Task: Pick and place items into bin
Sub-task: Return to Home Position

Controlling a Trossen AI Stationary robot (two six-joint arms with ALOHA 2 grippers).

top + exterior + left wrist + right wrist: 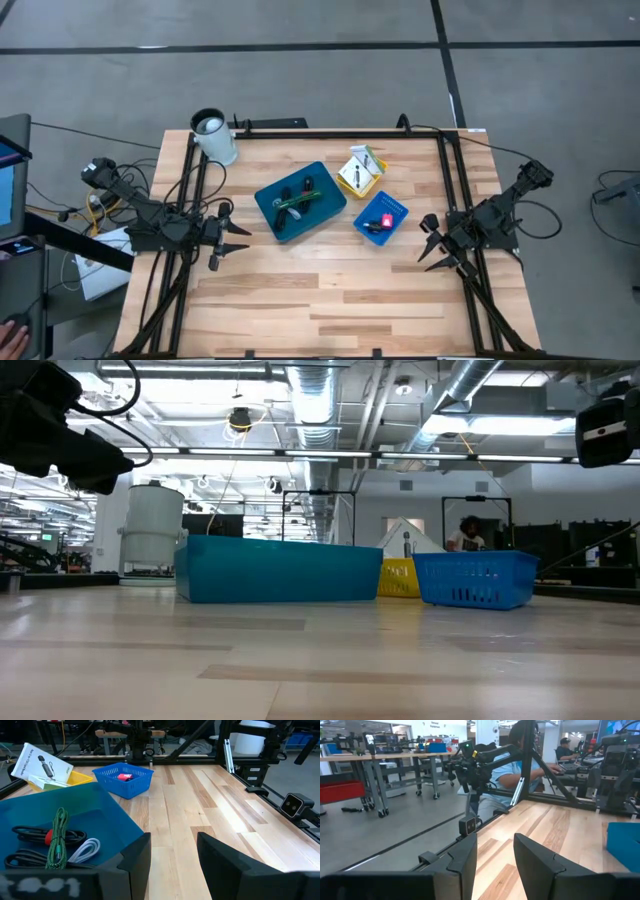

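A large blue bin stands mid-table and holds a green braided cable, black cables and a white cable. Right of it, a small blue basket holds a pink-red piece. A white packet lies in a yellow tray behind them. My left gripper hovers open near the table's left edge, just left of the bin. My right gripper hovers open near the right edge, beside the basket. Neither has anything between its fingers.
A white cylinder stands at the table's far left corner. A black frame runs along the far edge and both sides. Bare wood fills the near half. A person sits beyond the table's left side.
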